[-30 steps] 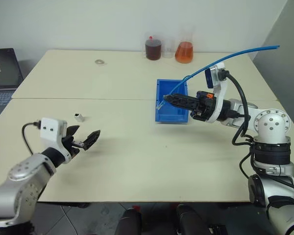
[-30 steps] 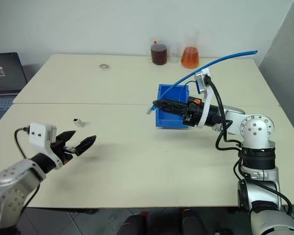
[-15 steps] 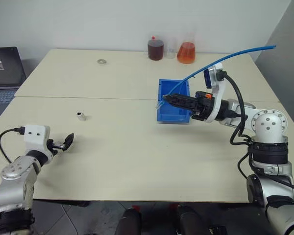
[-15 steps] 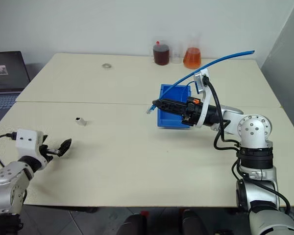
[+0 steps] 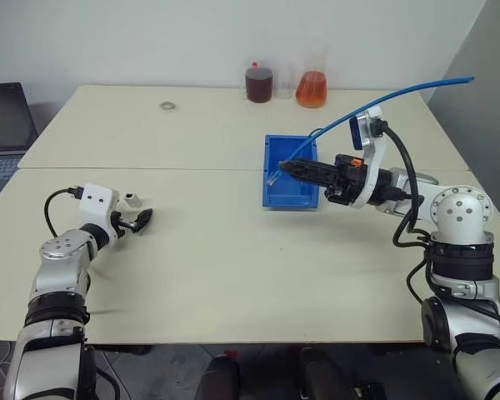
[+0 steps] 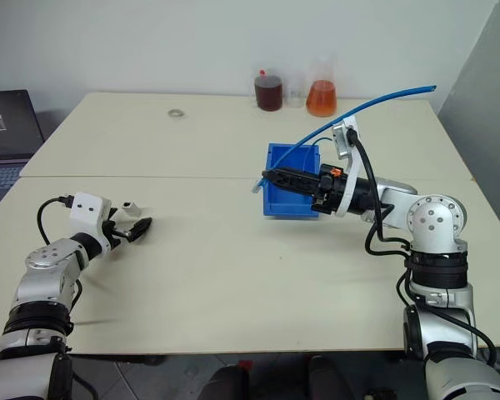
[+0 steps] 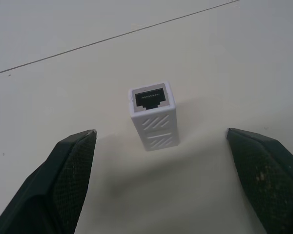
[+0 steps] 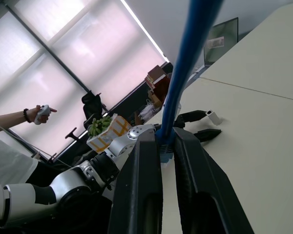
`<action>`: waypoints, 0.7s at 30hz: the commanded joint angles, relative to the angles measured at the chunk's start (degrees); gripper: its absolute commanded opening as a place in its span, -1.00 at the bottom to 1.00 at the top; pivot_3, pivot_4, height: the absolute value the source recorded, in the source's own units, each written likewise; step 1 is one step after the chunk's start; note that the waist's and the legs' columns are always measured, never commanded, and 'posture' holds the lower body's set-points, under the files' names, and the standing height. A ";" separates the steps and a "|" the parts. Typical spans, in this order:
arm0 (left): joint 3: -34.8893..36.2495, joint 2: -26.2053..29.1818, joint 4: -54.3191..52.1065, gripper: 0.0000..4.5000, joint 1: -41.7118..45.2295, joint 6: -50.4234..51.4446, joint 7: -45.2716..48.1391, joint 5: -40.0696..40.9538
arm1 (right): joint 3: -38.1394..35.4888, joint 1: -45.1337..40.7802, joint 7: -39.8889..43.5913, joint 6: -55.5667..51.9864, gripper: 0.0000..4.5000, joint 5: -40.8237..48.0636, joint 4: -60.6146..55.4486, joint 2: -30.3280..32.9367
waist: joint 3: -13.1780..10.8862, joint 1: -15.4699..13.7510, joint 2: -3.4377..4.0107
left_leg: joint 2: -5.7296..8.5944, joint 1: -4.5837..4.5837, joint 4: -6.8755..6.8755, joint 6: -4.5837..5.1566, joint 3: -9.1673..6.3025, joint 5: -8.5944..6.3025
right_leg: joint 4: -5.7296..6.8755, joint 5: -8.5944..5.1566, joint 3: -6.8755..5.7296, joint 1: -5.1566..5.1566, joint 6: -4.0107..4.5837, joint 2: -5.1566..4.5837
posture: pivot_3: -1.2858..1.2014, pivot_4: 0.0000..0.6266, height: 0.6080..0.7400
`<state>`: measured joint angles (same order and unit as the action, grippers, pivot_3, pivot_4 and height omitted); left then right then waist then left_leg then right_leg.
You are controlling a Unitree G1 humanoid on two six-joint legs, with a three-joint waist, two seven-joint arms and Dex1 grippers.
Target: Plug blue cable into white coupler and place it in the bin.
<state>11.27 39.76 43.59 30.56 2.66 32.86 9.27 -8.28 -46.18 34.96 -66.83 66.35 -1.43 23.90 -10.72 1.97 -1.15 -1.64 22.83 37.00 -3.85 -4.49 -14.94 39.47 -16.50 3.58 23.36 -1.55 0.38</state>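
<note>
On a pale counter (image 5: 217, 258), the left gripper (image 7: 171, 165) rests low with its two black fingers (image 7: 71, 175) spread wide apart, and the white coupler (image 7: 154, 117) stands on the counter between them, touching neither, its dark socket facing up. Well to the right of the coupler, the right gripper (image 5: 285, 168) is clamped together on the blue cable (image 5: 383, 97) near its clear plug, held over the near-left edge of the bin (image 5: 304, 198). The cable arcs up and away beyond the bin.
</note>
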 commanded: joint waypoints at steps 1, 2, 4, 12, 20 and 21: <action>-0.96 -1.01 3.62 0.98 1.18 -0.30 -1.18 -1.85 | -1.78 -0.48 -0.24 0.60 -0.96 0.48 -2.46 0.65 | 0.00 -0.04 0.00 | 0.01 -0.02 0.01 0.01 0.00 0.00 | 0.05 0.00 0.00 0.00 0.00 0.00 | 0.03 -0.52 1.00; -0.88 -1.12 4.04 0.98 1.37 -0.01 -1.23 -1.90 | -1.80 -0.40 -0.36 0.59 -0.96 0.55 -2.61 0.66 | 0.00 -0.04 0.00 | 0.01 -0.03 0.02 0.02 0.00 0.01 | 0.09 0.00 0.00 0.00 0.00 0.00 | 0.03 -0.52 1.00; -0.41 -1.22 4.83 0.82 1.74 0.97 -0.93 -1.38 | -1.89 -0.35 -0.49 0.64 -0.96 0.60 -2.68 0.66 | 0.00 -0.01 0.01 | 0.02 -0.06 0.05 0.03 -0.01 0.03 | 0.20 0.00 0.00 0.00 0.00 0.00 | 0.03 -0.52 1.00; 0.59 -1.04 8.33 0.14 3.24 0.87 0.62 -0.58 | -1.92 -0.14 -1.10 0.65 -0.96 0.86 -2.49 0.03 | 0.01 0.38 0.01 | 0.00 -0.22 0.05 0.10 -0.01 0.08 | 0.48 -0.01 0.03 0.00 0.01 0.06 | 0.03 -0.52 1.00; 0.64 -0.95 11.26 -0.65 4.24 -0.58 0.25 -1.05 | -2.29 0.36 -2.09 0.41 -0.96 1.59 -3.19 -0.28 | 0.02 1.13 0.03 | -0.01 -0.25 0.04 0.13 -0.03 0.10 | 0.53 -0.01 0.03 0.00 0.02 0.08 | 0.03 -0.52 1.00; 0.52 -0.96 11.48 -0.65 4.17 -0.79 0.24 -1.23 | -2.38 0.52 -2.29 0.38 -0.96 1.73 -3.37 -0.32 | 0.02 1.14 0.03 | -0.01 -0.25 0.04 0.13 -0.03 0.10 | 0.53 -0.01 0.02 0.00 0.02 0.08 | 0.03 -0.52 1.00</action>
<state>11.86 38.56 52.71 35.40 1.63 33.35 8.94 -8.76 -45.53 33.13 -66.84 66.52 -2.23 23.69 -10.70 3.11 -1.12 -1.65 22.57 37.04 -3.72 -4.52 -14.84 39.99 -16.50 3.61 23.36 -1.53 0.46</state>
